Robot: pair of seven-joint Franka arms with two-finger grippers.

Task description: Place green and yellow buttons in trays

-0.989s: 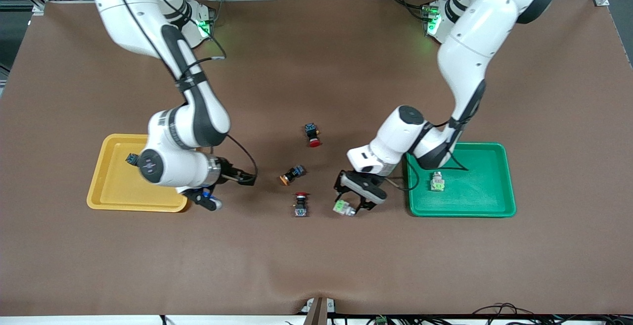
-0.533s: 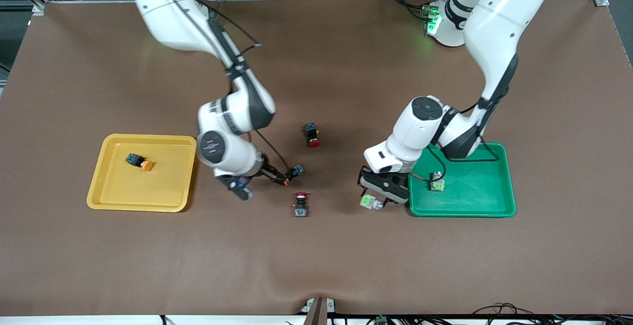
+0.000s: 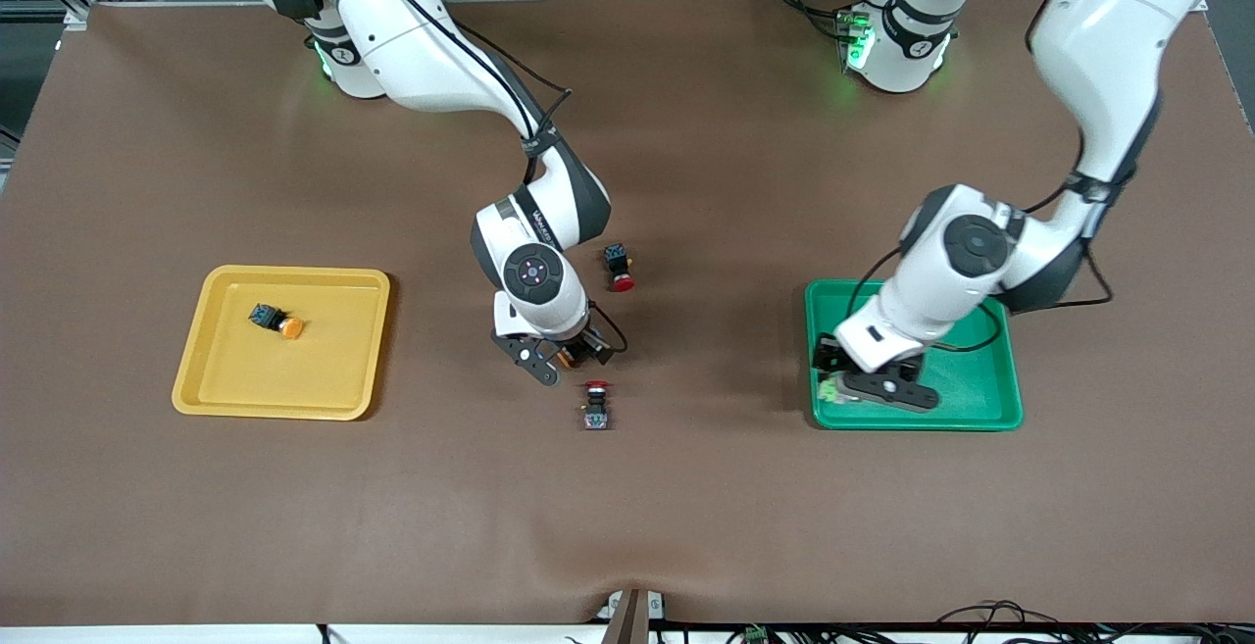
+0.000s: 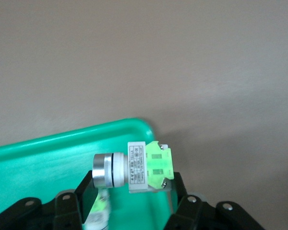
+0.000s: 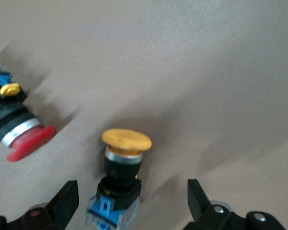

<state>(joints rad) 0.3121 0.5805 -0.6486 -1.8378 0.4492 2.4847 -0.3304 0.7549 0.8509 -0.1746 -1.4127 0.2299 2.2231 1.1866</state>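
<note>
My left gripper is shut on a grey green button and holds it over the corner of the green tray that is at the lower left in the front view. A second green button lies blurred in the tray below it. My right gripper is open and hangs low over a yellow button lying on the table; one finger stands on each side of it, apart from it. In the front view this gripper hides most of that button. Another yellow button lies in the yellow tray.
Two black switches with red caps lie on the brown table. One red switch is farther from the front camera than the right gripper, the other red switch is nearer. The nearer one also shows in the right wrist view.
The right arm swung from the yellow tray to over the yellow button at the table's middle. The left arm carried the green button from the table to over the green tray.
</note>
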